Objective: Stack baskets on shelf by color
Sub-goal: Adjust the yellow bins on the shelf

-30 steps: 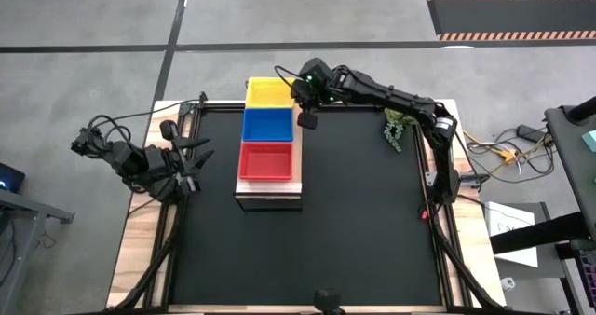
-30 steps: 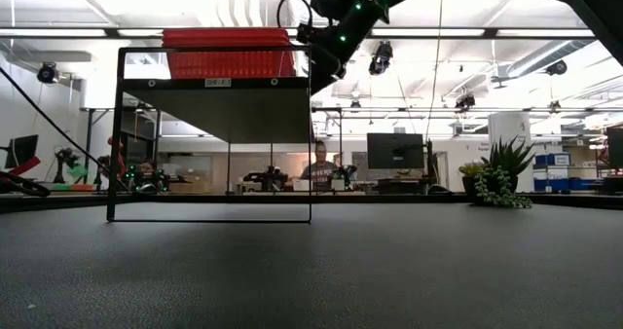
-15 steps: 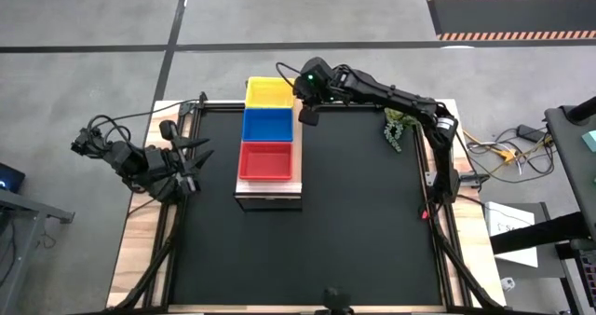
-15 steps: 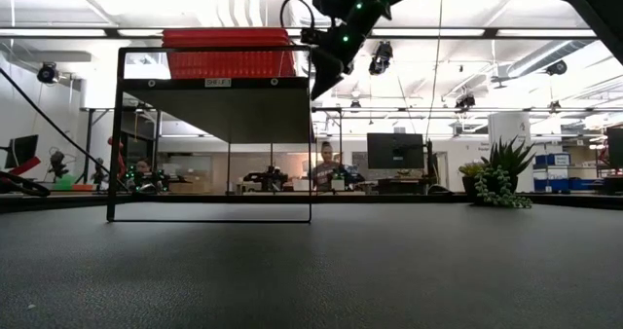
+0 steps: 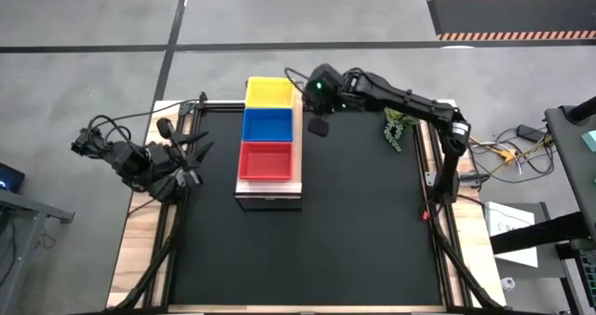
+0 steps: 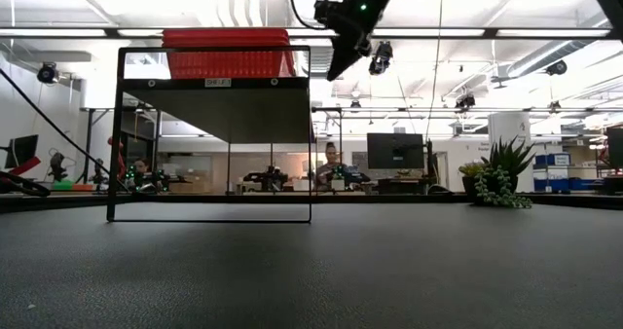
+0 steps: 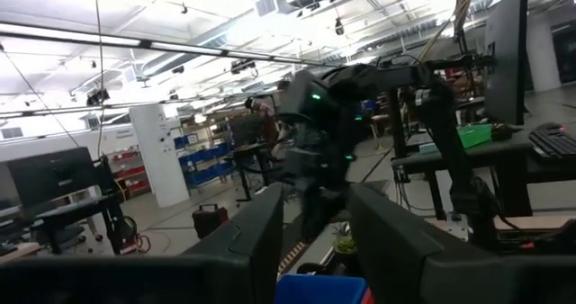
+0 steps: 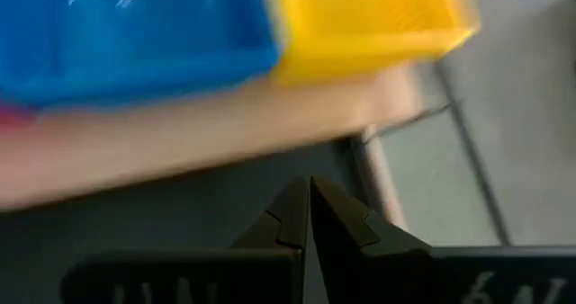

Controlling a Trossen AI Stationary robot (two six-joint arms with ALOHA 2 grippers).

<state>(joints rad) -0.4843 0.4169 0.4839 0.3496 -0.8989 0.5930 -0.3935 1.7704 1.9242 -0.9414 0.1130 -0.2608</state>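
Three stacks of baskets sit in a row on the shelf (image 5: 268,192), whose light plank top shows as a strip beside and below them in the high view. The yellow baskets (image 5: 269,92) are at the far end, the blue baskets (image 5: 268,125) in the middle and the red baskets (image 5: 267,160) at the near end, each touching its neighbour. In the low view only the red stack (image 6: 228,53) shows, on top of the dark frame.

The right gripper (image 5: 318,127) hangs above the black tabletop (image 5: 354,222), just beside the shelf's edge, level with the seam between yellow and blue. Its jaws are pressed together and hold nothing; from its wrist view, the closed fingers (image 8: 310,216) point toward the plank edge, with the blue and yellow baskets just beyond the tips. In the low view it hangs high, apart from the shelf's frame.

The left gripper (image 5: 200,152) waits at the table's left edge, well apart from the shelf, jaws spread and empty, the baskets lying out ahead of its tips.

A small green plant (image 5: 396,129) stands near the right arm's base.
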